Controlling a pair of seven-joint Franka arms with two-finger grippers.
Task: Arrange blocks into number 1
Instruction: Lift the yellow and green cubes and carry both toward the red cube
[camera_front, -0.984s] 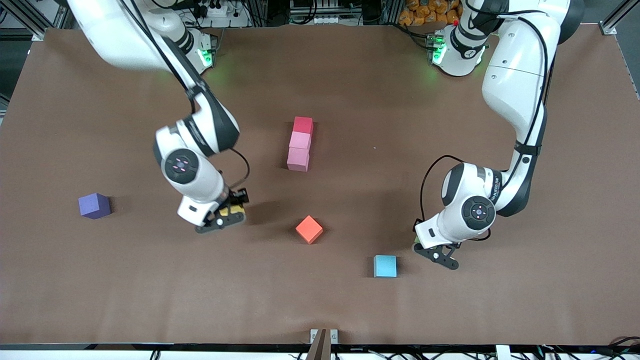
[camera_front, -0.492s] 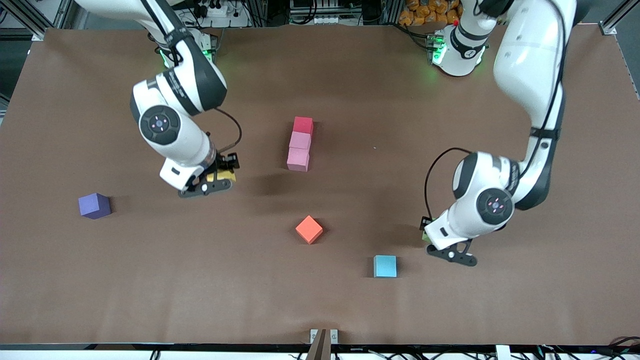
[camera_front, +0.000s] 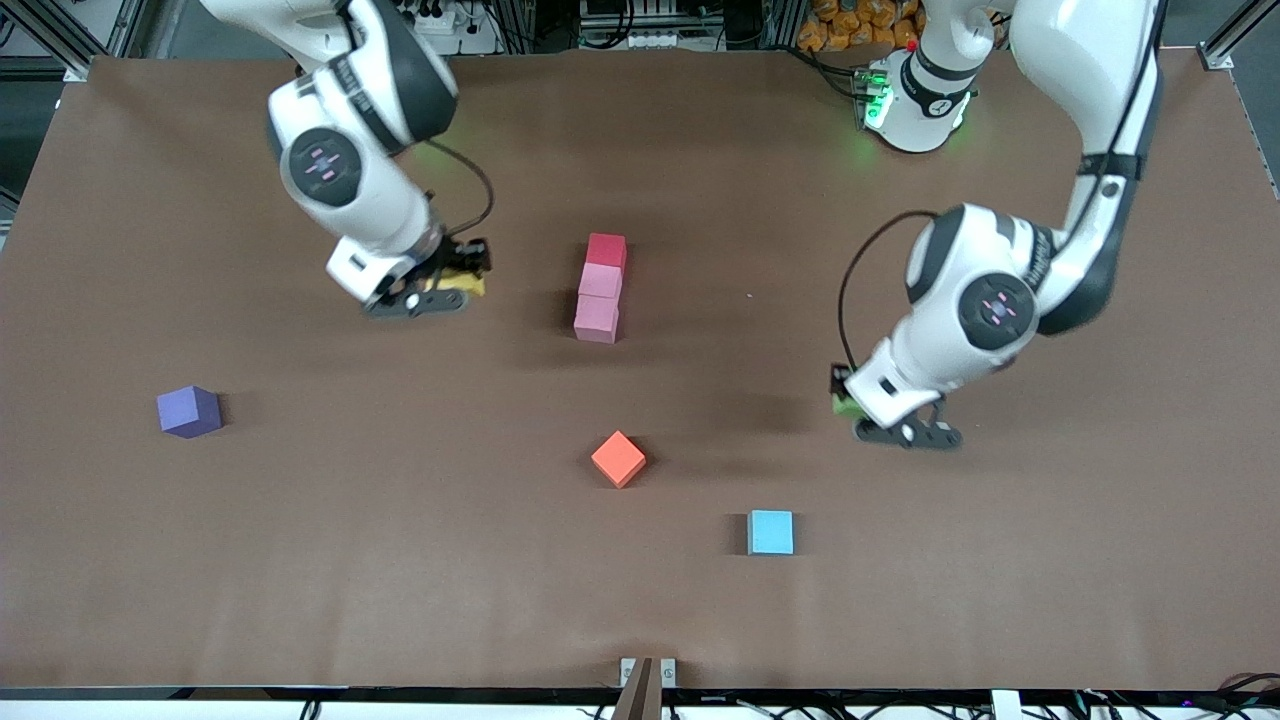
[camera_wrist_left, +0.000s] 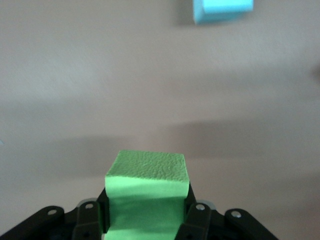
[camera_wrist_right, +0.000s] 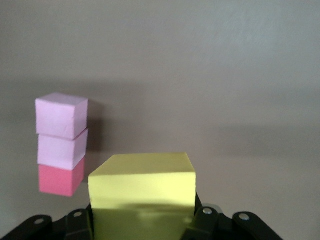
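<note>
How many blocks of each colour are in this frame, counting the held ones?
red block: 1
pink blocks: 2
orange block: 1
light blue block: 1
purple block: 1
yellow block, in the right gripper: 1
green block, in the left gripper: 1
Total: 8

eight blocks: one red (camera_front: 606, 249), two pink (camera_front: 598, 300), one yellow (camera_wrist_right: 142, 192), green (camera_wrist_left: 145, 192), orange (camera_front: 618, 459), light blue (camera_front: 771, 532), purple (camera_front: 188, 411).

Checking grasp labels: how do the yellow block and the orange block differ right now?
The yellow block is clamped in the right pincer, up in the air beside the red-and-pink column; the orange block lies loose on the table. Orange sits turned corner-on to the front camera; yellow is partly hidden by the fingers. Both look like same-sized matte cubes.
</note>
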